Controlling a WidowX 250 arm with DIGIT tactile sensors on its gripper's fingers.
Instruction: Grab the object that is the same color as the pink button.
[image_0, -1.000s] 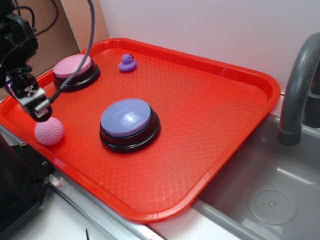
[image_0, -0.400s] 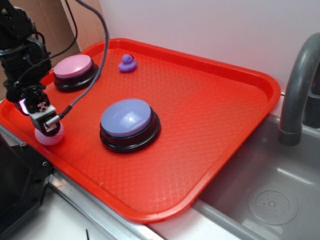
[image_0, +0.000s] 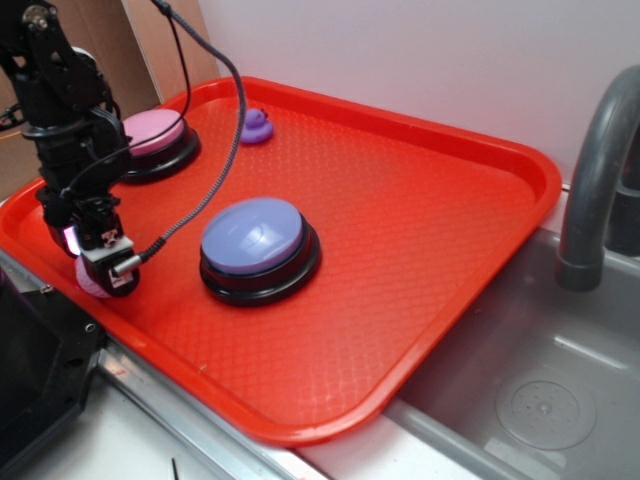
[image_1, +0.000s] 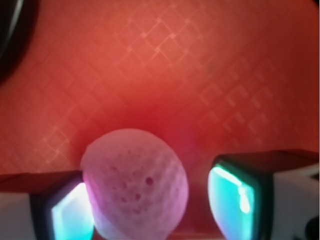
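The pink dimpled golf ball (image_1: 135, 182) lies on the red tray (image_0: 420, 200) near its front left edge. In the exterior view only a sliver of the ball (image_0: 88, 281) shows beneath my gripper (image_0: 100, 268), which has come down over it. In the wrist view my gripper (image_1: 152, 200) is open around the ball: the left pad (image_1: 70, 212) touches or nearly touches it, the right pad (image_1: 232, 200) stands a gap away. The pink button (image_0: 150, 135) sits at the tray's back left, partly hidden by the arm.
A larger lavender-blue button (image_0: 255, 240) stands right of the gripper, and its black base edge (image_1: 10, 40) shows in the wrist view. A tiny purple duck (image_0: 256, 126) sits at the tray's back. A sink (image_0: 540, 400) and grey faucet (image_0: 595, 170) lie to the right.
The gripper has moved almost straight down from above the ball; its fingers now straddle the ball and hide most of it. The ball has moved slightly.
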